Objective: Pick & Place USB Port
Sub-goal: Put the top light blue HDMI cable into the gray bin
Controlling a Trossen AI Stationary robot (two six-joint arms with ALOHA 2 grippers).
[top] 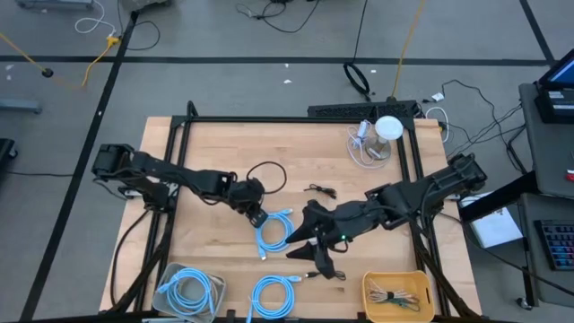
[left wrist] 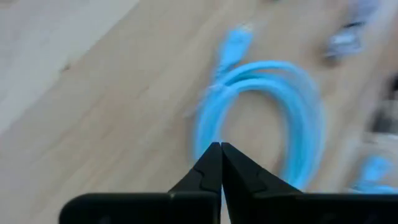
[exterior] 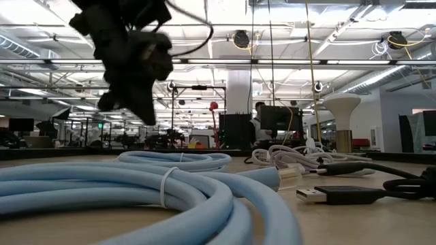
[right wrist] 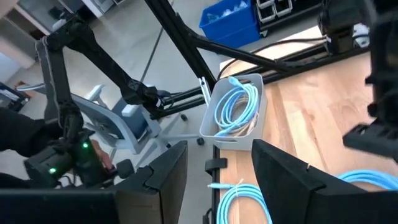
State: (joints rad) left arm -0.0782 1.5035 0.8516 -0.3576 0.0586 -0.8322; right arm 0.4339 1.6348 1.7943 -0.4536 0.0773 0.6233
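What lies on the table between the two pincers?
In the high view, a loose blue cable lies between the left pincer and the right pincer, nearly under the left one.

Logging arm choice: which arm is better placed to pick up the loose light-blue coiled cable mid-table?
Left, probably: the left gripper, shut, hovers beside the light-blue coiled cable; the right gripper is open, slightly farther.

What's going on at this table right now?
Two robot arms are sorting cables. The left end effector, fingers shut and empty, hangs over a loose light-blue cable coil mid-table. The right end effector is open nearby, holding nothing. One blue coil sits in the white bin, another lies beside it, and a yellow bin holds thin cables.
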